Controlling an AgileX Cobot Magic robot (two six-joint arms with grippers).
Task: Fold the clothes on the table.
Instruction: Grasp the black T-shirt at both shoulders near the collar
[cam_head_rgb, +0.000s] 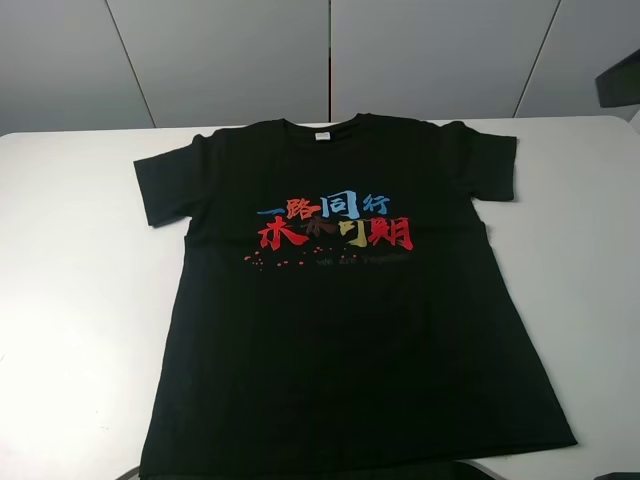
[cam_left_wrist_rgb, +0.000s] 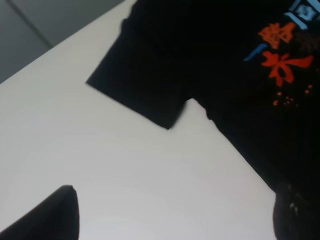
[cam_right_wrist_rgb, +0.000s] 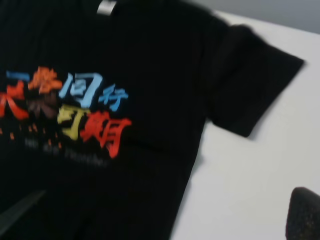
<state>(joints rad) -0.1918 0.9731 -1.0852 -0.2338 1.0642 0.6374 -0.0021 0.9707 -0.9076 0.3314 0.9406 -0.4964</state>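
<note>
1. The desk (cam_head_rgb: 70, 300) carries everything, running wide past both jaws.
2. The black T-shirt (cam_head_rgb: 340, 330) lies flat, print up, ahead of and between the jaws, spread out, likely ready for folding.
3. Its left sleeve (cam_left_wrist_rgb: 140, 85) sits ahead of the left jaws, and its right sleeve (cam_right_wrist_rgb: 255, 90) ahead of the right jaws.
4. Both arms hover over the desk, tilted down. Your left jaws are released and empty. The right jaws are released and empty too.
</note>
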